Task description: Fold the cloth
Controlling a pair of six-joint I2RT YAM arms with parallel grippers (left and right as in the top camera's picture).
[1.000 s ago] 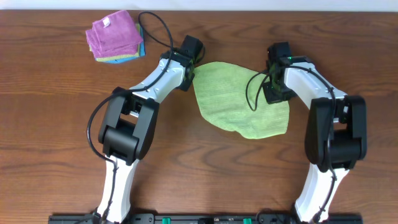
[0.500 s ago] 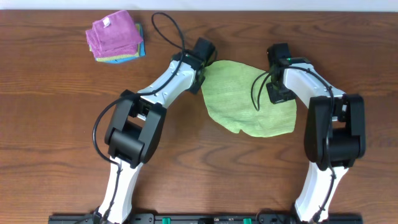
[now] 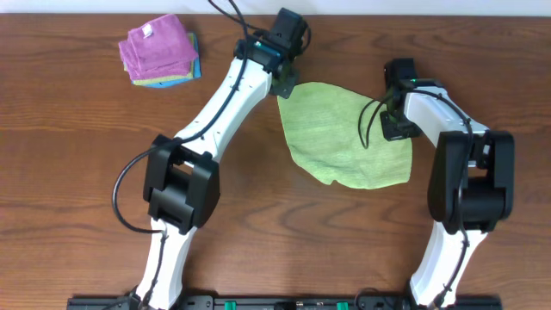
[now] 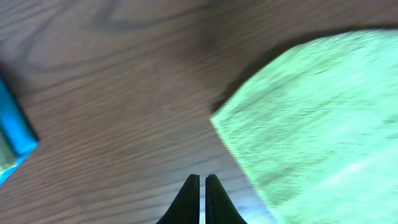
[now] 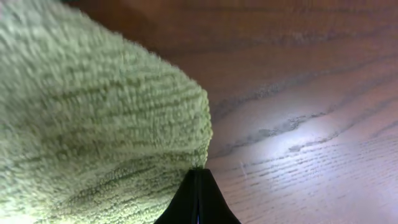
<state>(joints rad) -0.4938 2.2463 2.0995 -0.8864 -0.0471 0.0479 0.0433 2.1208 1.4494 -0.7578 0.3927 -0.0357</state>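
Gently pinch the cloth (image 3: pixel 344 138), soft, limp, light, by its corners; find it on the desk (image 3: pixel 86 172) toward 1 o'clock. Note left tool (image 4: pixel 200 178) shut, empty, beside 11 o'clock corner; right tool (image 5: pixel 198 172) shut, empty, beside 2 o'clock corner.

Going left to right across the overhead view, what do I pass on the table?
Pile of cloths with purple on top → left fingers → green cloth → right arm. The right fingers overlap the green cloth's right edge, so they are left out.
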